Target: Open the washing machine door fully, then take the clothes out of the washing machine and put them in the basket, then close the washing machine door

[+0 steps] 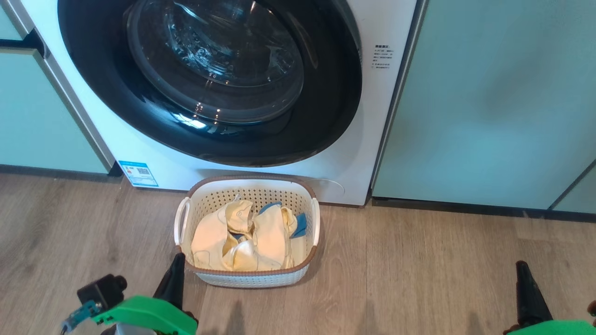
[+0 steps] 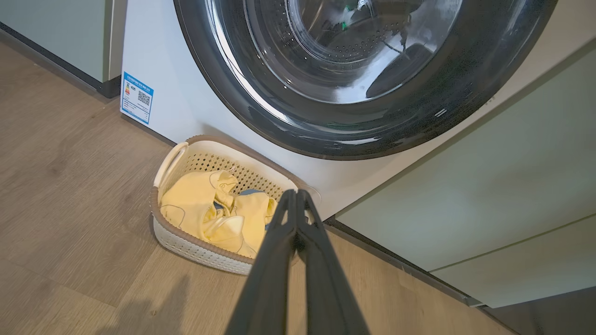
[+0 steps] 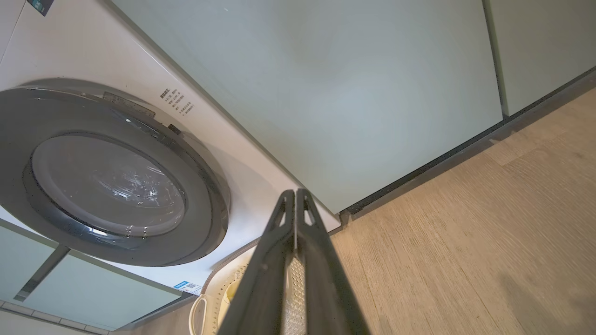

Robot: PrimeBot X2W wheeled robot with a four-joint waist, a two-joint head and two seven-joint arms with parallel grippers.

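Observation:
The washing machine (image 1: 153, 153) stands white before me, and its glossy black door (image 1: 209, 79) lies flat against the front with the glass bowl at its centre. On the wooden floor below sits the basket (image 1: 253, 277), holding cream and pale-yellow clothes (image 1: 242, 237) with blue patches. My left gripper (image 1: 177, 260) is shut and empty, its tip at the basket's near left corner. Low at the right, well clear of the basket, my right gripper (image 1: 522, 267) is shut and empty too. In the left wrist view the shut fingers (image 2: 296, 195) point over the basket (image 2: 186, 242).
Pale green cabinet panels (image 1: 489, 102) flank the machine on both sides, with a dark kickboard along the floor. A blue sticker (image 1: 138, 173) sits at the machine's lower left. Wooden floor (image 1: 442, 270) stretches to the right of the basket.

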